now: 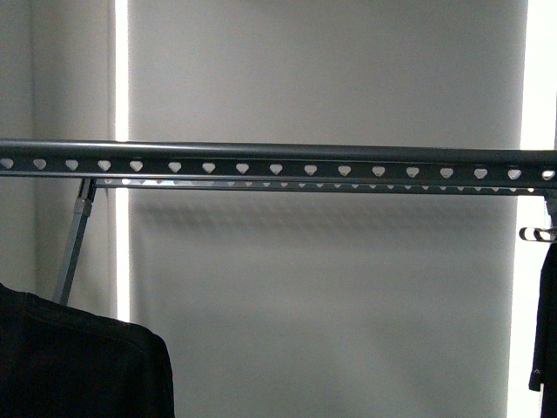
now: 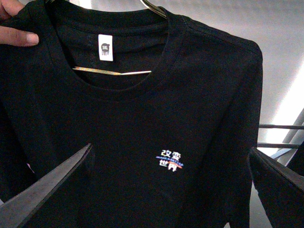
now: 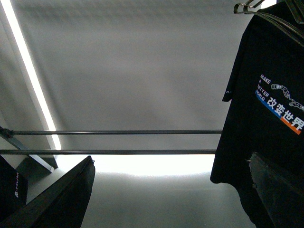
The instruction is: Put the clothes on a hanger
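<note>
- Facing the left jaws (image 2: pixel 170 147), the black T-shirt (image 2: pixel 142 142) sits straight ahead and fills the gap between both fingers. The jaws are spread wide and grip nothing. Cannot tell if the cloth touches them.
- The shirt sits on a coat hanger (image 2: pixel 111 71). Its long axis runs from the collar at the hanger end down toward and past the jaws.
- The chest side is turned to the jaws. The small blue/white/orange characters (image 2: pixel 171 160) are about centred between the fingers.
- A person's hand (image 2: pixel 14 33) pinches one shoulder of the shirt, beyond the collar and well away from the jaws.
- The right jaws (image 3: pixel 169 156) are also wide apart and empty. Their gap looks onto two thin rods (image 3: pixel 118 132) and a pale blind (image 3: pixel 142 71).
- A second shirt, the MAKE T-shirt (image 3: pixel 270 118), hangs outside one finger of the right jaws, not between them. It is partly hidden by that finger.
- It hangs from hanger hooks (image 3: pixel 249 6) with the chain-and-text side facing the jaws, and its body runs down from the hooks.
- A dark garment (image 3: pixel 13 190) with a tiny white logo sits outside the other finger.
- In the front view the rail (image 1: pixel 278 161) has its long axis level, side to side, with a row of heart holes. Its slanted leg (image 1: pixel 74 252) is under one end.
- Black cloth (image 1: pixel 78 357) lies below the rail on the left arm's side. More dark fabric (image 1: pixel 548 322) hangs under a hook (image 1: pixel 535 233) at the far right edge.
</note>
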`<state>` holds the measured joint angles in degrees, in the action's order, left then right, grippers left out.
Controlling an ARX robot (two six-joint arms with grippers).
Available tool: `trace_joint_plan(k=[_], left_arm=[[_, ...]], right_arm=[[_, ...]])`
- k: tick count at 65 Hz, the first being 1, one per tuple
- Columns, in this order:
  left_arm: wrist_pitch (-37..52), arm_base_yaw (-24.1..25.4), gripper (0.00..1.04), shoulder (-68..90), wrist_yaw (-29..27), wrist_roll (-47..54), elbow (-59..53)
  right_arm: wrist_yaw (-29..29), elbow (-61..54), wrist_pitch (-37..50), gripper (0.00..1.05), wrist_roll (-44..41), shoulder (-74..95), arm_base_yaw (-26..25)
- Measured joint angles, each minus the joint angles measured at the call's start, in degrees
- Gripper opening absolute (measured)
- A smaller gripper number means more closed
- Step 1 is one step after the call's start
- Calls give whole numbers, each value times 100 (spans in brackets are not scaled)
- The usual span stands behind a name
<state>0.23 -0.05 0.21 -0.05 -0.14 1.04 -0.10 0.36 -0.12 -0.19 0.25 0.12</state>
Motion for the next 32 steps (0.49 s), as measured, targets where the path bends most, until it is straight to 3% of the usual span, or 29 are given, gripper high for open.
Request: trace_joint_plan(k=[32], left_arm=[[22, -13, 98, 2, 33, -59, 0]], right_arm=[[0, 0, 0, 97, 0, 0, 0]])
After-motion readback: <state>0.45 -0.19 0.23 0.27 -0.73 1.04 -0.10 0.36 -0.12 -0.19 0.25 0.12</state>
